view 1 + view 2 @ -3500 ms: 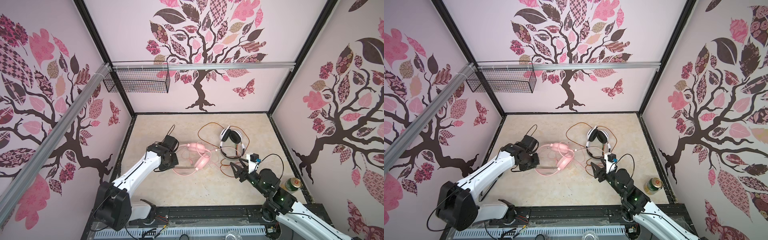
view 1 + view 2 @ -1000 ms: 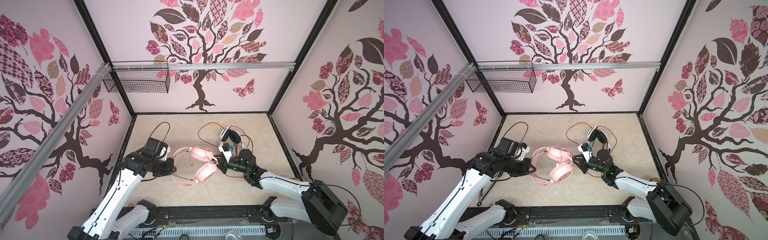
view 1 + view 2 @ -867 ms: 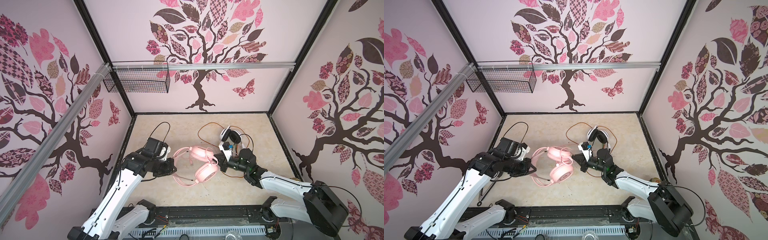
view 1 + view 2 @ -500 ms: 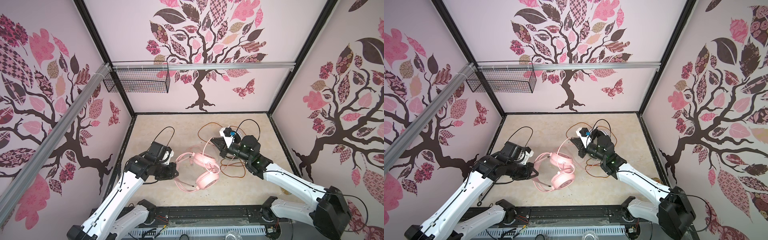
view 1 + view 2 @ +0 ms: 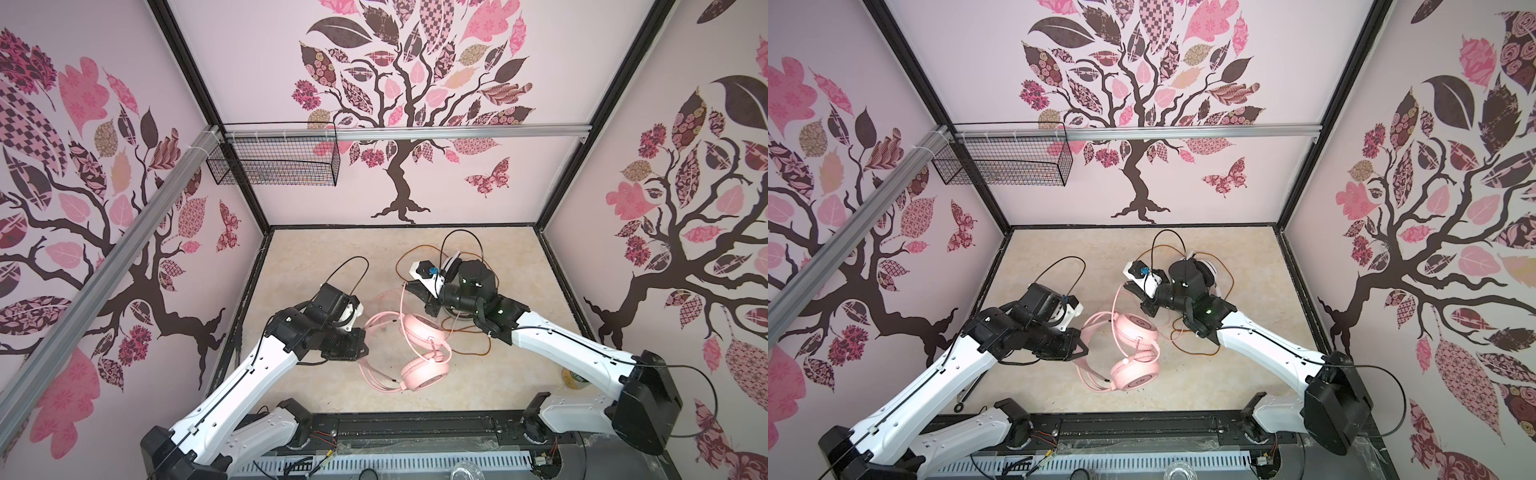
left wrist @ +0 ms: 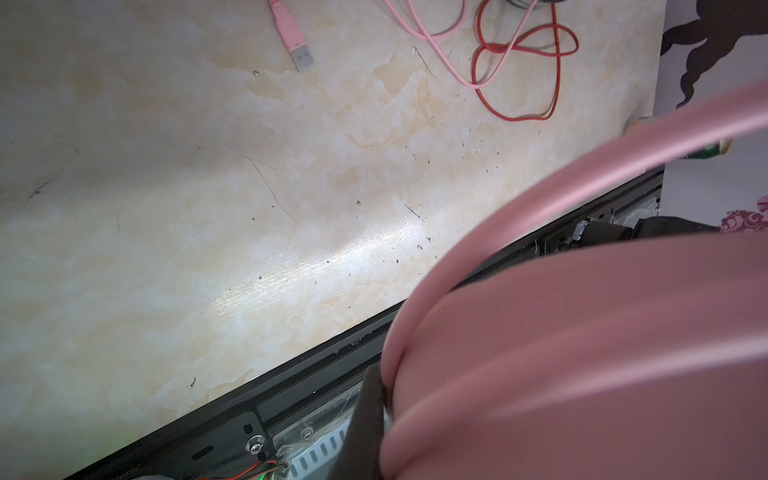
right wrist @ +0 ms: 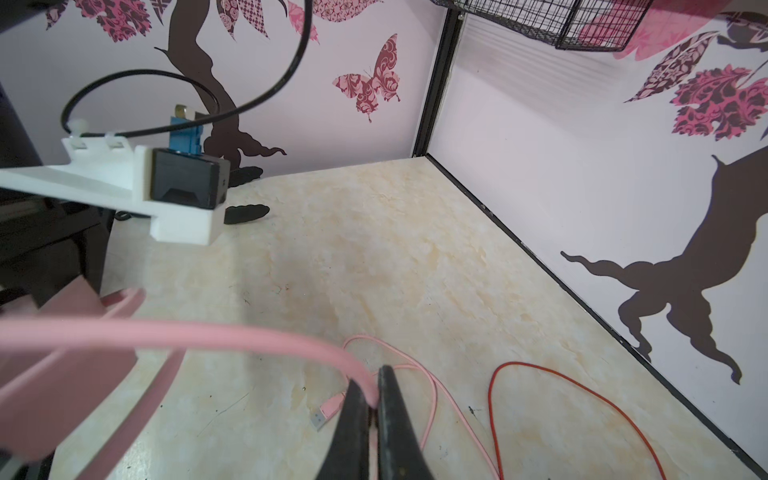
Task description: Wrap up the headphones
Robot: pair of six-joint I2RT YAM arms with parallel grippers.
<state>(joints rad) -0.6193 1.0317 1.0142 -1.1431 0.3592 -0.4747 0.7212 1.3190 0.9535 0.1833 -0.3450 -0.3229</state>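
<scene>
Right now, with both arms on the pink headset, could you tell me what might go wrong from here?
1. The right gripper pinches the pink cable, which crosses the red cable loops; winding may drag the red cable along and tangle both.
2. The loose plug lies on the table and could snag.
3. The left gripper holds the pink headset only by its headband; a hard cable pull may twist it loose.

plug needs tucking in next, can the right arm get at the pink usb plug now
Probably not yet: the right arm has its jaws shut on the pink cable, so it must let go first. The pink usb plug lies uncovered on the table close by.
</scene>
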